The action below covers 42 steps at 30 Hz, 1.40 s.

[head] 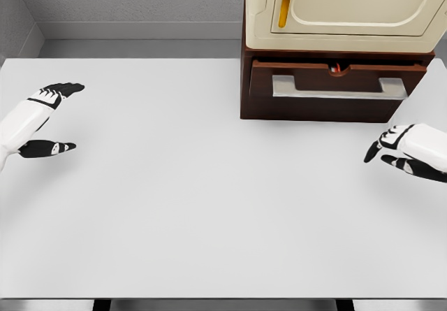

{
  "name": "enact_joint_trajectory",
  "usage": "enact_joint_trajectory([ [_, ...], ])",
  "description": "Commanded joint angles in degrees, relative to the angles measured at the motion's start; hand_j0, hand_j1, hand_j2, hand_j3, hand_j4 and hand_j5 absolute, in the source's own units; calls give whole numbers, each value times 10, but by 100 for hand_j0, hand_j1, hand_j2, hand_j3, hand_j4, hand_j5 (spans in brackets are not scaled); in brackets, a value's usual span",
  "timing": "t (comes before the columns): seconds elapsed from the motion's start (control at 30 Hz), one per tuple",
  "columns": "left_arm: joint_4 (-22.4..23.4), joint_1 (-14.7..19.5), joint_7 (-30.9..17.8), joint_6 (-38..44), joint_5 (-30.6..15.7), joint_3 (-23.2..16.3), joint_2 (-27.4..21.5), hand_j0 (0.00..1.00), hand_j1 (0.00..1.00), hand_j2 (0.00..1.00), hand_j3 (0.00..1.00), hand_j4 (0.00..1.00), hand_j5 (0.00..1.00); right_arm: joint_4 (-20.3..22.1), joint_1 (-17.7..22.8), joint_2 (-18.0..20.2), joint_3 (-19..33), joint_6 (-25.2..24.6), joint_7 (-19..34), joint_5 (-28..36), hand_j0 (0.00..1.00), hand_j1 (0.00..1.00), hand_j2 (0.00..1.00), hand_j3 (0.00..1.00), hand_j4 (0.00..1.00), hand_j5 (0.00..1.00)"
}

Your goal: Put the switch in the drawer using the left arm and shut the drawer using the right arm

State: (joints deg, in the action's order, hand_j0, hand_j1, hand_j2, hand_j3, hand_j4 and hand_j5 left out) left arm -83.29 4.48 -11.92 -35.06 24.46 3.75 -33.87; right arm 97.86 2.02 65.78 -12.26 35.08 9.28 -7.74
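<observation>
Your left hand (43, 119) hovers open and your right hand (412, 152) hovers with fingers curled, both empty; the drawer (338, 87), beyond your right fingers, looks almost closed, a red speck (336, 67), possibly the switch, inside.

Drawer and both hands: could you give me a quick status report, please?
Left hand open, empty, at table's left edge. Right hand partly closed, empty, right edge. Drawer almost shut; something red shows in its top gap. Nothing blocking.

White table (174, 206): brown drawer (335, 87) nearly shut, cream appliance (349, 10) above; left hand (42, 119) hovered open, right hand (408, 150) hovered, fingers curled.
</observation>
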Motion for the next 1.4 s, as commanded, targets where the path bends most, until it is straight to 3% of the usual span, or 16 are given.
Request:
enact_joint_trajectory([
  [0.0,0,0,1,1,-5,0,-1,100,100,100,100,100,100,20,0,4,0,-1,-1,16,42,42,42,42,42,42],
  [0.3,0,0,1,1,-4,0,-1,100,100,100,100,100,100,21,-35,-33,-2,-1,-1,26,43,43,43,43,43,43],
  [0.47,0,0,1,1,-4,0,-1,100,100,100,100,100,100,16,-91,-61,-56,-1,2,21,43,43,43,43,43,43],
  [0.67,0,0,1,1,-5,0,-1,100,100,100,100,100,100,8,-114,-72,-84,-1,3,17,43,43,43,43,43,43],
  [0.77,0,0,1,1,-5,0,-1,100,100,100,100,100,100,-7,-124,-85,-88,-1,3,8,43,43,43,43,43,43],
  [0.9,0,0,1,1,-5,0,-1,100,100,100,100,100,100,-36,-172,-104,-137,-1,3,-1,43,43,43,43,43,43],
  [1.37,0,-1,1,1,-5,0,-1,100,100,100,100,100,100,-99,-221,-139,-171,-1,4,-10,43,43,43,43,43,43],
])
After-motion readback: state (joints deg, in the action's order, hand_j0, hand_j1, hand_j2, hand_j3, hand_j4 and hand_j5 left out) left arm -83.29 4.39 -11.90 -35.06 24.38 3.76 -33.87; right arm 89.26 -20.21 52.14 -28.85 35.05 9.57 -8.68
